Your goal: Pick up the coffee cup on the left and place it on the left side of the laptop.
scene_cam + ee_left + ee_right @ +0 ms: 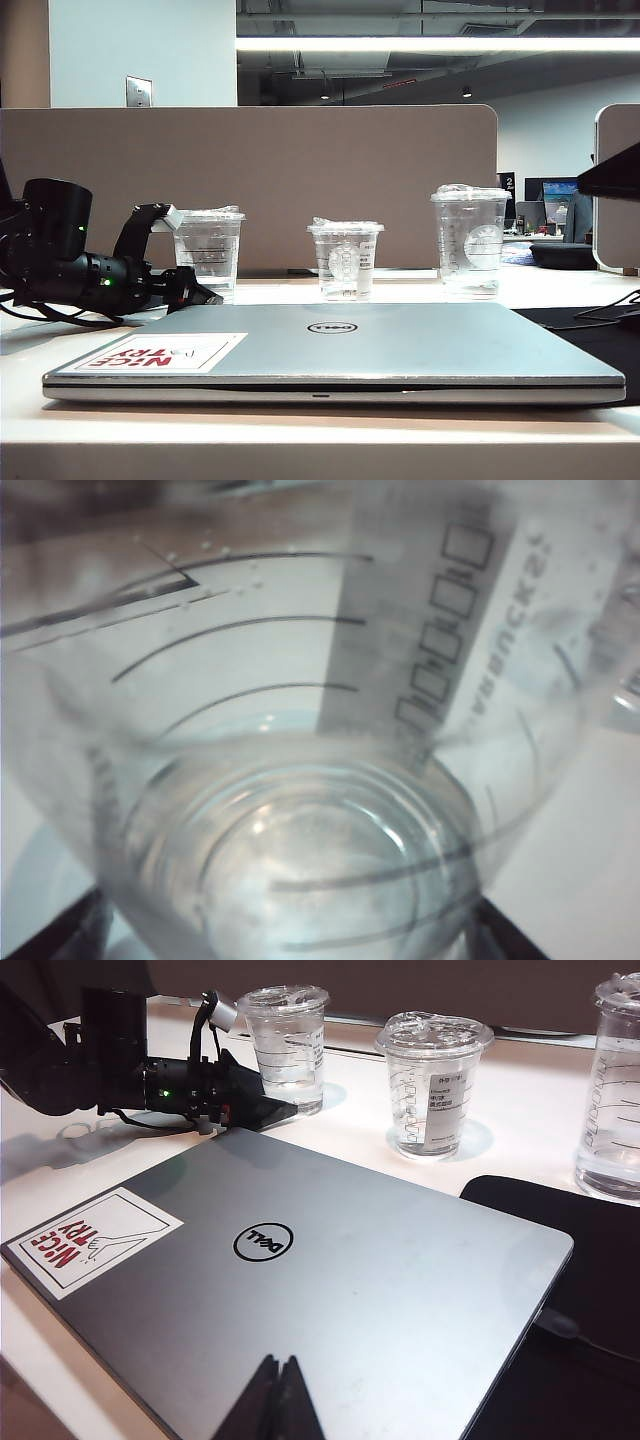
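**Presently: open left gripper around the left coffee cup, not yet closed**

Item 1, the left gripper (190,255): at the table's left rear, jaws spread wide, both fingers low by the cup's base. The left wrist view is filled by the cup wall, so the cup sits between the fingers; no squeeze is visible.

Item 2, the coffee cup (208,252): clear plastic, plastic lid over the rim, standing upright behind the laptop's left rear corner, some clear liquid in the bottom. Thin printed fill lines, a column of checkboxes and mirrored lettering, seemingly "Starbucks", show through the wall (440,630).

Item 3, the laptop (335,355): closed, silver-grey, round Dell logo on the lid, white corner sticker reading "NICE TRY" in red.

Item 4, the right gripper (278,1400): parked above the laptop's near edge, fingertips pressed together, holding nothing.

Items 5–6, a shorter logo cup (345,259) and a taller logo cup (470,241): well apart to the right.

Risks, as judged: thin walls may buckle under a hard pinch, popping the lid and spilling liquid near the laptop; a low grip could tilt the cup on lifting.
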